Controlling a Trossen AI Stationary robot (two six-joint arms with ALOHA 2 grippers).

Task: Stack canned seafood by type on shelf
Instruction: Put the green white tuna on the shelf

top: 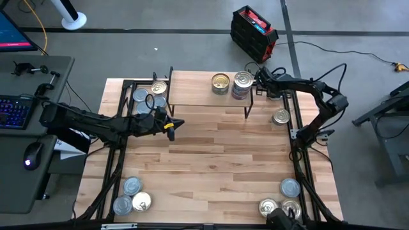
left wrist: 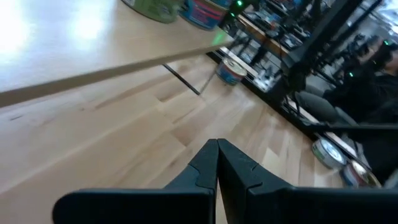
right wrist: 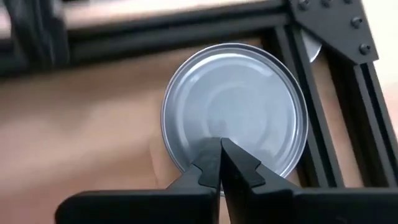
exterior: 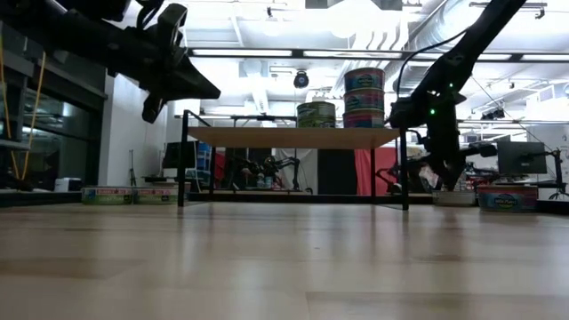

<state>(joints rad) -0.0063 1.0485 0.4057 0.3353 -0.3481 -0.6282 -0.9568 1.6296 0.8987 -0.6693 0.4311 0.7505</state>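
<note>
The shelf [top: 204,97] stands at the table's far side, its board [exterior: 293,137] on thin black legs. On it sit a gold-lidded tin [top: 220,83] and a stack of three silver-lidded tins [exterior: 364,98]. My right gripper [right wrist: 220,142] is shut and points steeply down over a silver-lidded tin [right wrist: 233,106] that rests on the table in the black frame's far right corner, just right of the shelf. My left gripper [top: 174,126] is shut and empty. It hangs above the table [left wrist: 217,145] in front of the shelf's left end. My right gripper's shut fingertips [right wrist: 211,152] stand over the silver lid near its rim [right wrist: 186,163], coming from above. I cannot tell whether they touch the lid.
Loose tins lie in groups: several left of the shelf [top: 150,97], three at the near left [top: 131,197], three at the near right [top: 284,201], two right of the shelf [top: 281,116]. Black frame rails [top: 295,153] line the table's sides. A desk with a keyboard [top: 16,110] stands at the left.
</note>
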